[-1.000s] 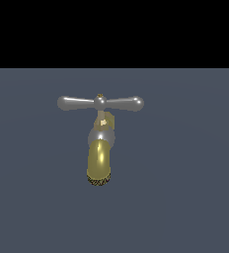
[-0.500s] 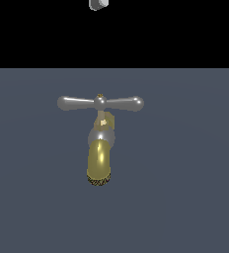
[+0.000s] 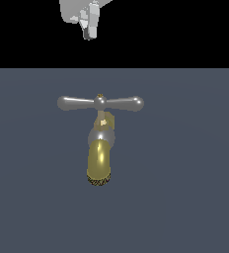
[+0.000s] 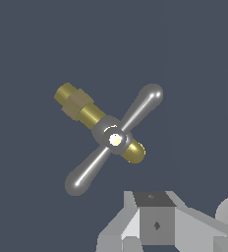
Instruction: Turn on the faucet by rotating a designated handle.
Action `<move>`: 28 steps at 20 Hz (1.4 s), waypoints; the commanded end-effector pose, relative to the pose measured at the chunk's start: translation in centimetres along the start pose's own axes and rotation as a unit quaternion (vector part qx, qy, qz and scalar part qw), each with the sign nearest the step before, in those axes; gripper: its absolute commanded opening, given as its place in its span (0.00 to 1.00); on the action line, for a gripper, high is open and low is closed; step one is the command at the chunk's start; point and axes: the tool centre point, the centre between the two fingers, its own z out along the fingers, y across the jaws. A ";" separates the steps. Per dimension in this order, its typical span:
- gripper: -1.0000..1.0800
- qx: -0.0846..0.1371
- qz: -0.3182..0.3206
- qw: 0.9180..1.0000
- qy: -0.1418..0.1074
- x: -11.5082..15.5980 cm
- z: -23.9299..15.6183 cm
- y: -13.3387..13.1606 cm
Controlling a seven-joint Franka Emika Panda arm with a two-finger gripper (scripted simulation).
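Tool (image 3: 90, 30) well above handle (image 3: 100, 103), empty

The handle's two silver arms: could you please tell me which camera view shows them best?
The wrist view. It looks down on the handle, so both arms spread full length from the hub, above the gold body of the faucet. The exterior view shows the handle side-on as a level bar, with the claw high above, apart.

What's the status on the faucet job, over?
End effector above the faucet, touching nothing; open or shut, cannot tell. Handle level, untouched. Nothing in the way.
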 end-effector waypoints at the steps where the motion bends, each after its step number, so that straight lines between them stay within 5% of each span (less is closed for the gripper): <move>1: 0.00 0.001 0.027 1.000 0.000 0.0 1.0 -1.2; 13: 0.00 0.007 0.152 0.988 -0.001 -0.3 6.4 -6.4; 28: 0.00 0.013 0.292 0.956 -0.007 -1.7 13.2 -11.4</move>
